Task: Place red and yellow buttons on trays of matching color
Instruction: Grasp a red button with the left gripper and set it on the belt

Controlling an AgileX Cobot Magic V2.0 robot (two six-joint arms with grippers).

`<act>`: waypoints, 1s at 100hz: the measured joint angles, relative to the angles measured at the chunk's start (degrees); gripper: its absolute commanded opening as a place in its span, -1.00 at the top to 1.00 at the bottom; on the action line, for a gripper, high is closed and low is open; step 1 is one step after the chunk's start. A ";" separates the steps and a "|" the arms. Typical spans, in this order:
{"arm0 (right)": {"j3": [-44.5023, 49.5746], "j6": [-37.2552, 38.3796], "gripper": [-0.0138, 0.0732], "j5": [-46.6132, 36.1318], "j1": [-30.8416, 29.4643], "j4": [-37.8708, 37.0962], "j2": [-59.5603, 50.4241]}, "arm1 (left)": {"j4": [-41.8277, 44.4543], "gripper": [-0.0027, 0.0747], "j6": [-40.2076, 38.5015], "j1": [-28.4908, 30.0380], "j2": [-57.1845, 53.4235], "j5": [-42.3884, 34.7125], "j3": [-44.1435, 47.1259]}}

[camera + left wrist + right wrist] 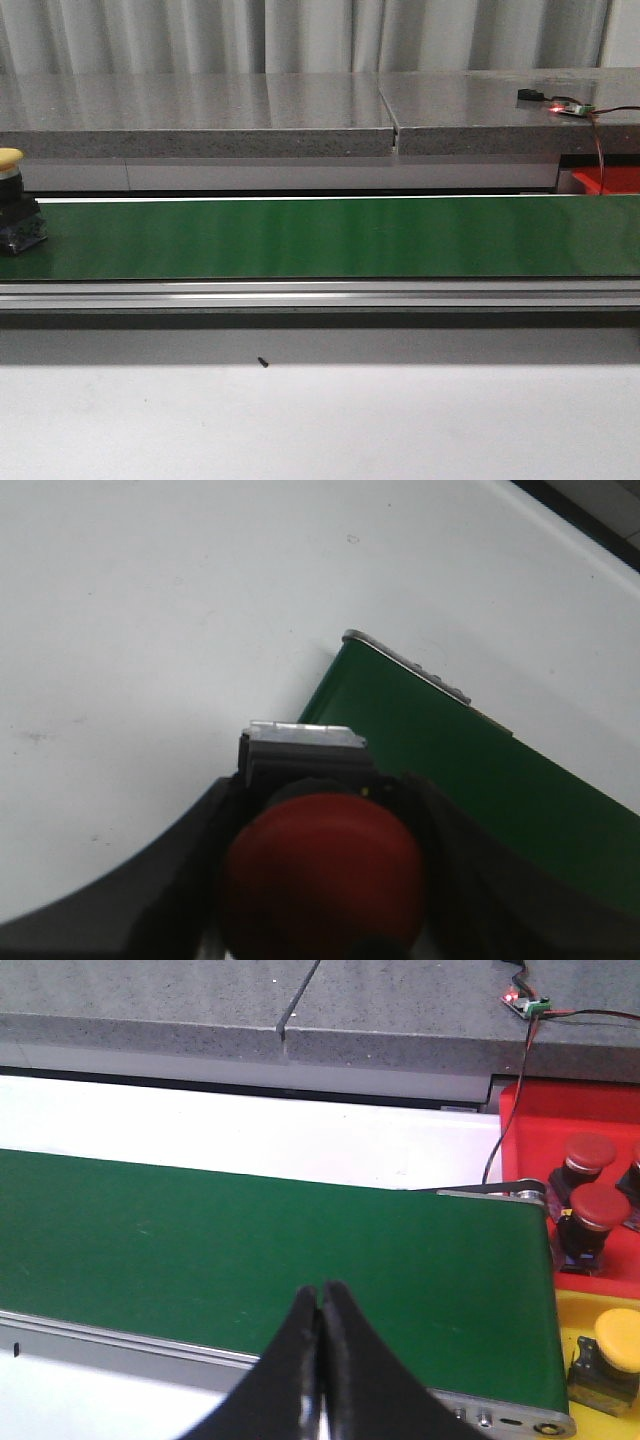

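Note:
In the left wrist view my left gripper (pixel 322 815) is shut on a red button (pixel 322 880) with a black and metal base, held above the white table beside the end of the green belt (pixel 450 770). In the right wrist view my right gripper (pixel 321 1292) is shut and empty over the belt's near edge (pixel 200 1250). A red tray (pixel 545 1110) past the belt's end holds red buttons (pixel 600 1207). A yellow tray (pixel 580 1305) beside it holds a yellow button (pixel 618 1342). In the front view another yellow button (pixel 10 165) stands at the belt's far left. Neither gripper shows there.
The green conveyor belt (pixel 330 235) crosses the front view, with an aluminium rail (pixel 320 293) along its near side. A grey stone ledge (pixel 200 115) runs behind, carrying a small circuit board (pixel 570 107) with wires. A corner of the red tray (pixel 606 180) shows at the right.

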 measured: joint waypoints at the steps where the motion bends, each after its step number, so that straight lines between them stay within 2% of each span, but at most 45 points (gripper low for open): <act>1: 0.00 0.00 0.84 0.00 0.00 0.00 0.00 | -0.12 0.25 0.14 -0.18 0.00 0.13 0.00; 38: 0.00 0.00 0.84 0.00 0.00 0.00 0.00 | -0.50 0.25 0.88 -5.04 4.13 1.14 0.21; 71: 0.00 0.00 0.84 0.00 0.00 0.00 0.00 | -0.63 0.21 0.88 -5.66 10.76 2.90 0.21; 81: 0.00 0.00 0.84 0.00 0.00 0.00 0.00 | -0.63 0.00 0.97 -5.66 11.57 3.01 0.21; 93: 0.00 0.00 0.84 0.00 0.00 0.00 0.00 | -0.63 -0.46 1.44 -5.66 11.57 2.90 0.21; 100: 0.00 0.00 0.84 0.00 0.00 0.00 0.00 | -0.63 -0.57 1.53 -5.66 11.57 2.45 0.21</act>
